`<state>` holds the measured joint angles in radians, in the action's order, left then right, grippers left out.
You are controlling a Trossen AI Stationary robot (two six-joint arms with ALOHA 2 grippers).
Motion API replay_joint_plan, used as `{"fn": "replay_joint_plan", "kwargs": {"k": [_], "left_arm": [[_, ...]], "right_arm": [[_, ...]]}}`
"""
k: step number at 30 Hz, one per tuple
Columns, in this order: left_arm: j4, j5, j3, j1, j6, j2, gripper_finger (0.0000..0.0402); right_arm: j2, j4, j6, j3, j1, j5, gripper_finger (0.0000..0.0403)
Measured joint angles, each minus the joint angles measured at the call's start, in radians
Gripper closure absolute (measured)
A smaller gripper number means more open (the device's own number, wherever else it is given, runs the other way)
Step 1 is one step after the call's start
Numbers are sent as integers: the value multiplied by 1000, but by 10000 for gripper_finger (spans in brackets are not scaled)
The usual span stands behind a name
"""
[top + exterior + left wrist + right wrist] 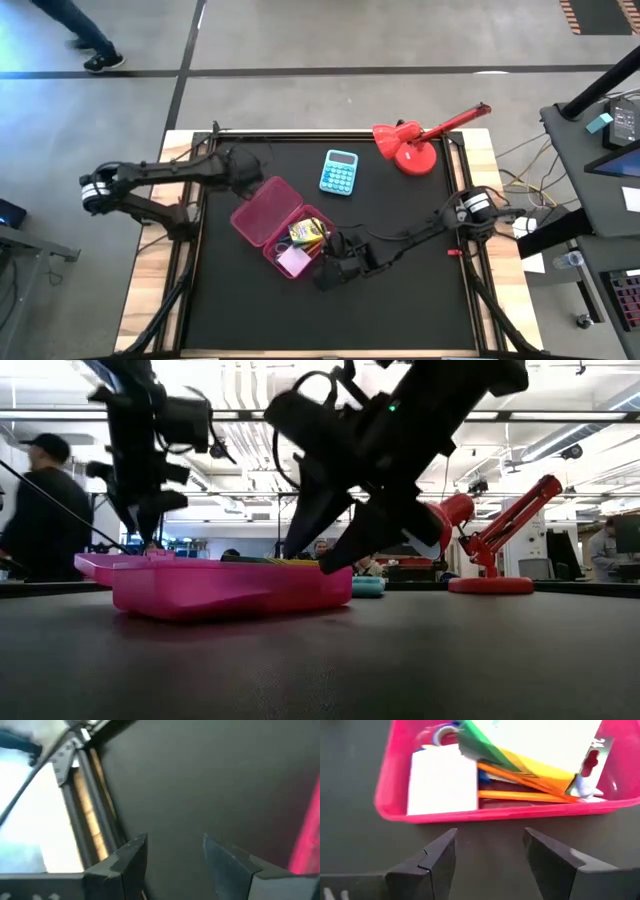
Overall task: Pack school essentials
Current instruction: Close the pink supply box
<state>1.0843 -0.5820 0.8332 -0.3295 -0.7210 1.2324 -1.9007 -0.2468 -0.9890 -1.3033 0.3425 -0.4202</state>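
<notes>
The high view looks straight down on the whole black worktop [400, 300] from well above. The low view sits at worktop height, facing level across it into the room behind. The left wrist view looks closely at bare worktop by a wooden edge. The right wrist view hovers close over the pink case [395, 780] (its contents fill the upper part of the frame). High, low and right wrist views all share that case.
</notes>
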Motion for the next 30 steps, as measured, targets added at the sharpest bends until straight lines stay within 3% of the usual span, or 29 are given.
{"fn": "replay_joint_plan", "kwargs": {"k": [5,9,13,17,22,30], "left_arm": [[-153,105,-65,-168,225,12,226],[-240,240,-98,-239,335,18,226],[-313,410,-125,-247,391,26,226],[-328,489,-129,-247,414,36,226],[-370,659,-129,-246,447,24,226],[-386,743,-105,-234,436,-44,226]], "right_arm": [[-19,-5,-36,0,-3,2,188],[-35,-3,-63,0,-2,7,188],[-67,1,-94,0,-5,0,188],[-89,9,-95,0,-7,-8,188],[-99,19,-95,-1,-6,-28,188],[-99,19,-86,-1,-8,-27,188]]}}
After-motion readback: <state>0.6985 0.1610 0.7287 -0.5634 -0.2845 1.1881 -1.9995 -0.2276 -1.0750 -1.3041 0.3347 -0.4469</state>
